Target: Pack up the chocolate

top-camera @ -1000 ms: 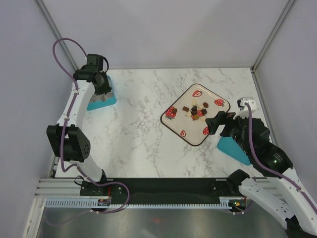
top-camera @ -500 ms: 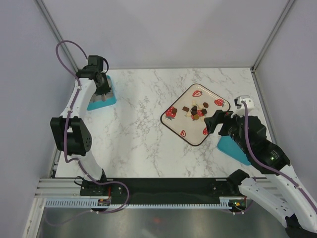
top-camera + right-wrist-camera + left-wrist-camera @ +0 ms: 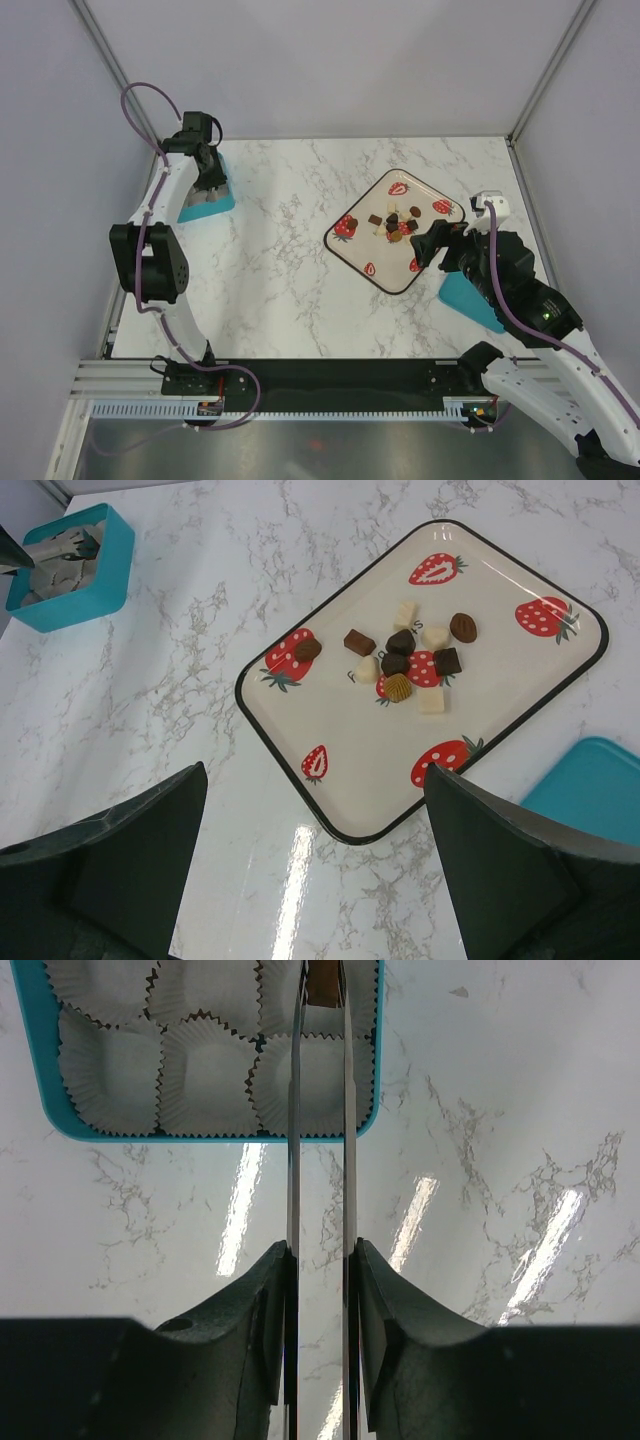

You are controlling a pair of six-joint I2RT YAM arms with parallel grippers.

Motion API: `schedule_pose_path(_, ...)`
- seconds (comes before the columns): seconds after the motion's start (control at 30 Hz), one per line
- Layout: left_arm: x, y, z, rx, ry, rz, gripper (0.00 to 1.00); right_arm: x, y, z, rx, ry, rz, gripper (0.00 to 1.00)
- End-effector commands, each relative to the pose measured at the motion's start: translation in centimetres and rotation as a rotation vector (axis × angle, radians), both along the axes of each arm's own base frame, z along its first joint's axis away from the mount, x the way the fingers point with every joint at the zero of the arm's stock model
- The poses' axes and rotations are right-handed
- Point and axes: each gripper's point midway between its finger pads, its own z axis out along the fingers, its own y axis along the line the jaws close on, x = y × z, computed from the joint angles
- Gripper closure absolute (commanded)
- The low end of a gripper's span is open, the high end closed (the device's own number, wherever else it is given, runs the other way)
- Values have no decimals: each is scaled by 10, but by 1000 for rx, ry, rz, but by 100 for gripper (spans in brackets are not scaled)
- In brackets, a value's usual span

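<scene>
Several small chocolates (image 3: 405, 660), dark brown, mid brown and pale beige, lie in a cluster on a cream tray (image 3: 340, 720) with strawberry prints; both also show in the top view, the chocolates (image 3: 398, 222) on the tray (image 3: 385, 258). My left gripper (image 3: 320, 1250) is shut on long thin metal tongs (image 3: 294, 1160). The tongs' tips pinch a brown chocolate (image 3: 322, 982) over a teal box (image 3: 60, 1125) of white paper cups (image 3: 200, 1080) at the far left (image 3: 205, 203). My right gripper (image 3: 315, 880) is open and empty, above the table by the tray's near edge.
A flat teal lid (image 3: 470, 298) lies right of the tray, under my right arm, and shows in the right wrist view (image 3: 600, 790). White marble tabletop (image 3: 280, 260) lies between box and tray. Grey walls enclose the table on three sides.
My left arm has swung its elbow slightly away from the left wall while its gripper stays over the teal box. My right gripper has shifted slightly toward the tray.
</scene>
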Motion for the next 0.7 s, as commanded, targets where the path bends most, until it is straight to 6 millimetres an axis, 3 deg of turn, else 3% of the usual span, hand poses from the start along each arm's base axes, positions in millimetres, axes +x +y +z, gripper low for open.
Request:
schedule_pose_path(0.0,23,9,19,32,-87,9,62,5,1,13,11,-46,-6,2)
schedule_pose_path(0.37,23,13,6,54,-59,16,60,7,2,9,11,-41,-8,2)
schedule_pose_path(0.67,19,10,13,43,-70,5,56,5,3,14,31,-49,-1,2)
